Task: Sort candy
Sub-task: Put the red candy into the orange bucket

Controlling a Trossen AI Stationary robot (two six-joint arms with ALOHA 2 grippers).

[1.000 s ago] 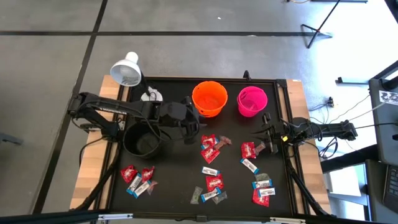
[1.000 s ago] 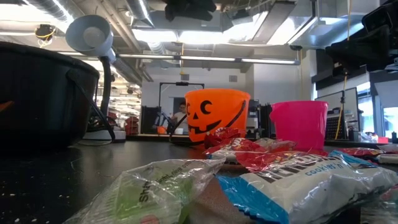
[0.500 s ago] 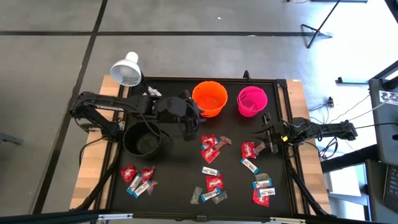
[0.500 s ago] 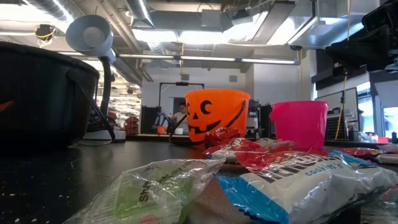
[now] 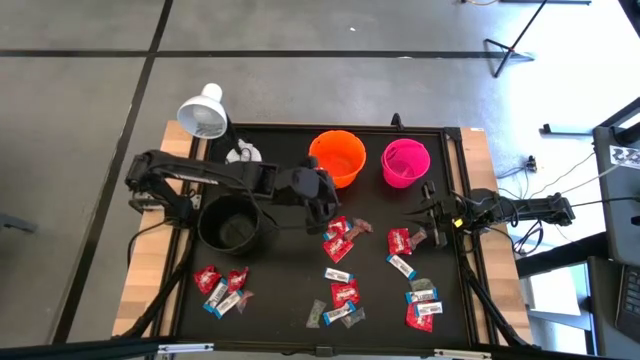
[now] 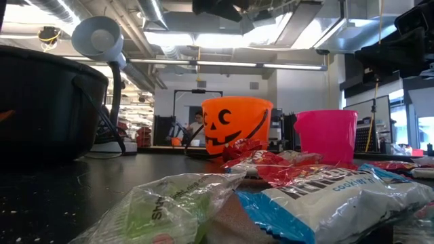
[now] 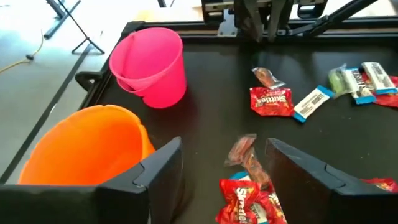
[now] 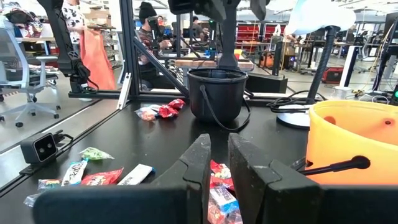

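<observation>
Table (image 5: 280, 300): a black mat on a wooden bench, seen from straight above, with one robot arm reaching in from each side.

Left gripper (image 5: 325, 205): hangs above the mat just below the orange bucket's rim and right beside the nearest pile of sweets. Its own wrist camera shows the two dark fingers (image 7: 158, 168) spread wide apart with nothing held between them.

Right gripper (image 5: 425, 222): low at the right edge of the mat, just beside a red sweet. Its wrist camera shows the two fingers (image 8: 196, 158) nearly together, a thin gap left, and nothing held.

Candy (image 5: 338, 238): small wrapped sweets, red, blue-and-white and a few silvery, lie loose on the mat in groups. One pile sits in the middle below the orange bucket, more lie toward the right side (image 5: 420, 300), and a separate small group lies at the front left (image 5: 220, 285). At table height a crumpled clear wrapper and a blue-and-white one (image 6: 325, 193) fill the foreground.

Orange bucket (image 5: 336, 157): stands upright at the back of the mat, a pumpkin face on its side; whether anything lies inside cannot be told.

Pink bucket (image 5: 405, 162): upright just to the right of the orange one, apart from it.

Black bucket (image 5: 232, 222): upright on the left half of the mat, under the left arm.

Lamp (image 5: 204, 115): white shade at the back left corner.
</observation>
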